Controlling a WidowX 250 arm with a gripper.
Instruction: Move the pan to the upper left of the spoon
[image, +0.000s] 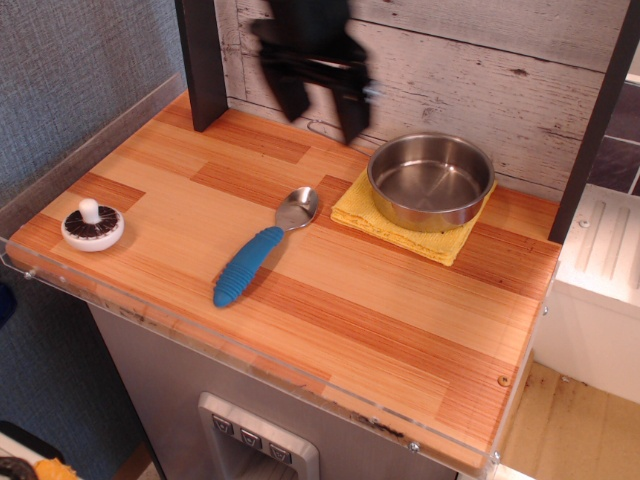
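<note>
Hovering motion-blurred above the counter's back edge, the claw (320, 105) has fingers spread, gripping nothing. Pan (430, 180) sits on yellow cloth (400, 222) just right and below; spoon (262, 250) lies below.

Below my hand (322, 118), which looks blurred and empty, the wooden counter (330, 320) carries a yellow cloth (395, 222) just down to its right. The spoon (262, 248) lies nearer, below me. A toy mushroom (92, 226) sits far off left.
</note>
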